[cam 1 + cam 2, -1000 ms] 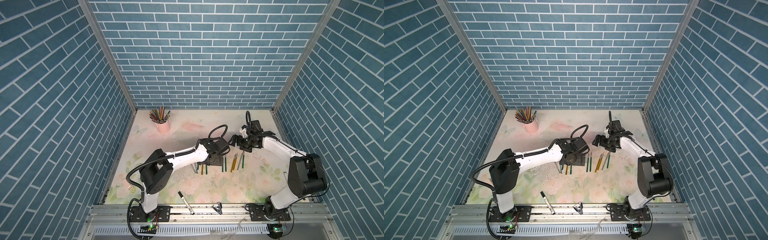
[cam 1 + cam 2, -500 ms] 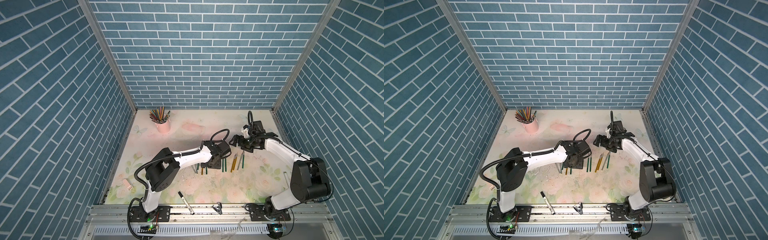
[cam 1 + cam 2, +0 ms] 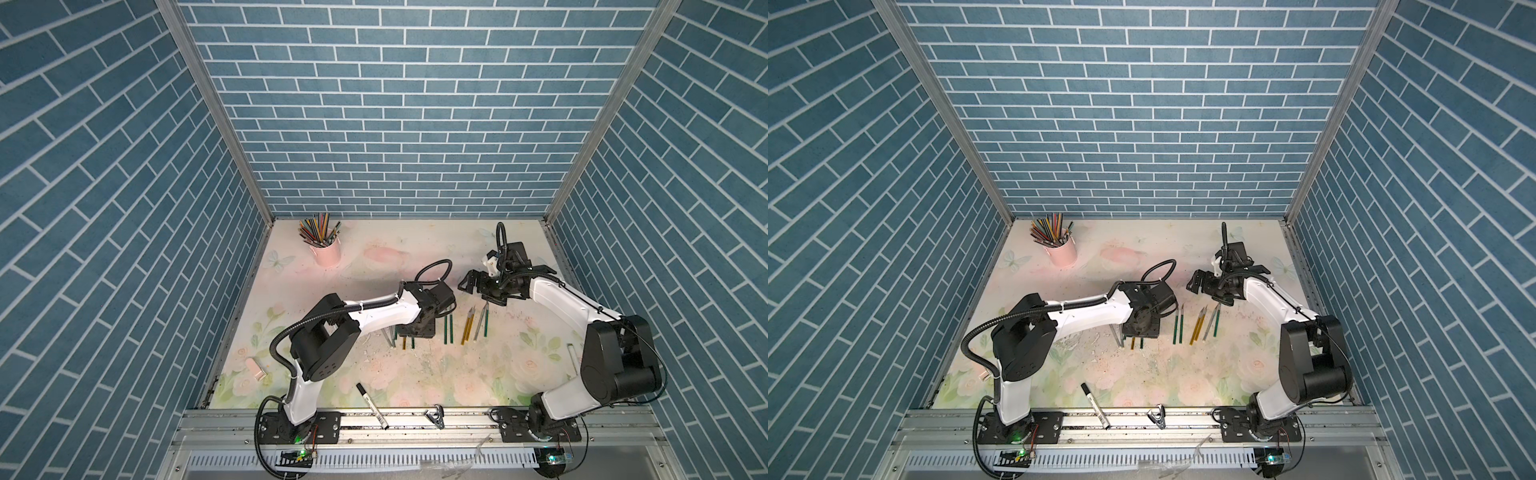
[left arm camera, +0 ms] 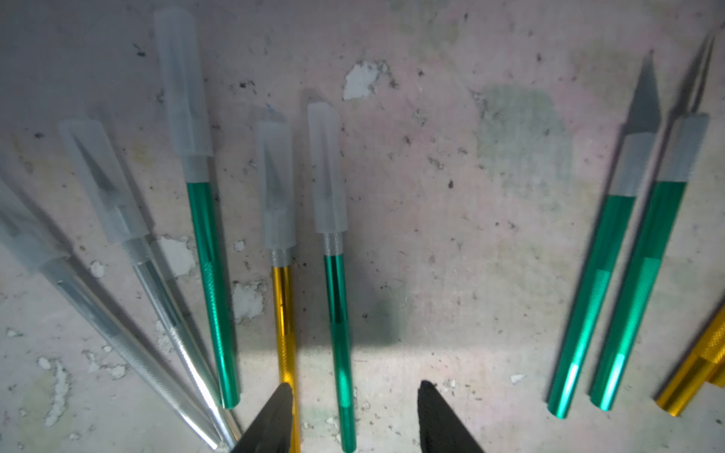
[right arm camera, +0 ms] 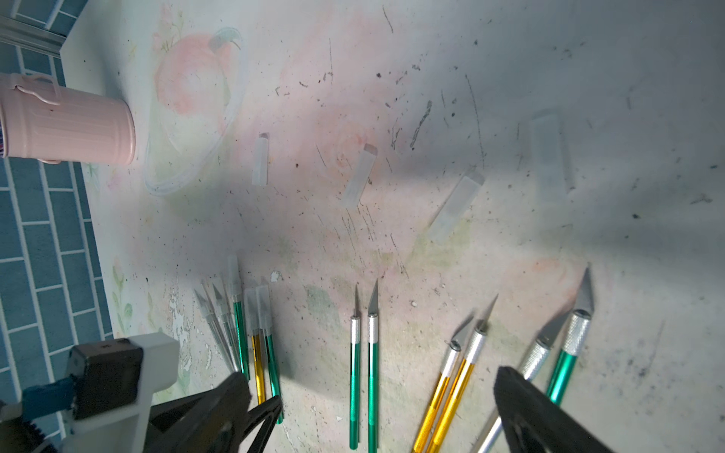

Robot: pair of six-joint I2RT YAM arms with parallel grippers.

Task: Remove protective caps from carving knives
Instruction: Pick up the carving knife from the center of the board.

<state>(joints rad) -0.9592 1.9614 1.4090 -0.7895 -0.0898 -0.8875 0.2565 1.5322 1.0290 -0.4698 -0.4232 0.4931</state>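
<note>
Floral mat point(image 4: 451, 235): green knife point(image 4: 338, 313), frosted cap point(image 4: 325, 168) on blade, inside spread left hand point(image 4: 355, 392); right hand point(image 5: 376, 384) spread.

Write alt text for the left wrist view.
Five capped carving knives lie in a loose row on a scuffed tabletop: two silver, two green, one gold. The open left end effector straddles the green knife at the row's end; two uncapped green knives lie apart from the group.

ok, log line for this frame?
left gripper: open around handle of capped green knife | right gripper: open, raised near uncapped knives | loose caps: lying apart from knives
</note>
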